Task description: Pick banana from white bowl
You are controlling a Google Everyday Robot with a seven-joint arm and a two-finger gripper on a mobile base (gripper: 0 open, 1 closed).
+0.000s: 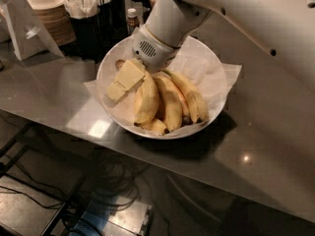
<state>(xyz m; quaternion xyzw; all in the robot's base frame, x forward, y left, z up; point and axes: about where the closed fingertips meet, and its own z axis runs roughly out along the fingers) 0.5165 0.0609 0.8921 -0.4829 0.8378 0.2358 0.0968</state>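
Observation:
The white bowl [216, 68], wide and lined with crinkled white paper, sits on the grey table and holds several bananas. The plump yellow banana [146, 101] lies at the left of the bunch. A thinner orange-tinted banana [183, 98] lies among the others to its right. My gripper [124, 81], cream-coloured on a white wrist, reaches down into the bowl's left side and sits against the left flank of the plump banana. The arm hides the stem ends of the bananas.
Stacked cream and brown paper bowls [49, 9] stand at the back left. Beside them are a dark holder with utensils [88, 14] and a small bottle [131, 18]. A clear stand [22, 28] is at the far left. The table's front edge [147, 154] runs diagonally, with cables on the floor below.

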